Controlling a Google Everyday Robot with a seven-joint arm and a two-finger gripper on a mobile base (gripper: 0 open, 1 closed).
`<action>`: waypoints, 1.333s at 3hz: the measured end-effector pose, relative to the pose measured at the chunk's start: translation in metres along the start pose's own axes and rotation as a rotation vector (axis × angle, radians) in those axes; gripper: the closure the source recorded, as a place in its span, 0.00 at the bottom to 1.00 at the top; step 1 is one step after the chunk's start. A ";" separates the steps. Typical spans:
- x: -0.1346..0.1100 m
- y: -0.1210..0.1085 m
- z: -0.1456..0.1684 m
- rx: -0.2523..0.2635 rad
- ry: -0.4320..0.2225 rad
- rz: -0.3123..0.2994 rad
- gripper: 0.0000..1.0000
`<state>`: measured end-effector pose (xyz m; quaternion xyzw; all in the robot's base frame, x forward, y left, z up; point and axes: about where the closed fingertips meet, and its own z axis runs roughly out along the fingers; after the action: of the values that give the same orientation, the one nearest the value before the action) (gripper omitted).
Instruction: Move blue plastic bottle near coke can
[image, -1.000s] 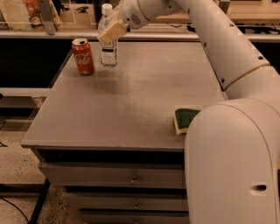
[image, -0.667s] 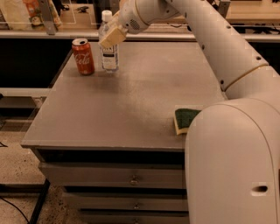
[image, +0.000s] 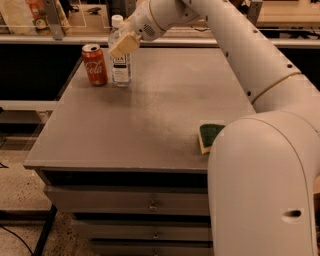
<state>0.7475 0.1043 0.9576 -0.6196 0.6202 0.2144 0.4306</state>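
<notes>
The clear plastic bottle (image: 120, 62) with a white cap and white label stands upright at the far left of the grey table (image: 150, 120). The red coke can (image: 95, 65) stands right beside it on its left, a small gap between them. My gripper (image: 125, 44) is at the bottle's upper part, its beige tip in front of the bottle's shoulder, with the white arm reaching in from the right.
A green and yellow sponge (image: 209, 137) lies near the table's right edge, partly behind my arm's base (image: 265, 190). A shelf with objects runs behind the table's far edge. Drawers sit below the table top.
The gripper has shifted slightly at the bottle's top. The bottle has moved slightly toward the front and left, and the can stands where it was.
</notes>
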 end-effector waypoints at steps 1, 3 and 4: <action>-0.008 0.005 0.004 -0.019 0.012 -0.010 0.36; -0.001 0.002 0.017 -0.006 0.067 -0.014 0.00; 0.015 0.001 0.019 -0.022 0.090 0.025 0.00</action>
<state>0.7539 0.1105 0.9355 -0.6257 0.6442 0.1985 0.3927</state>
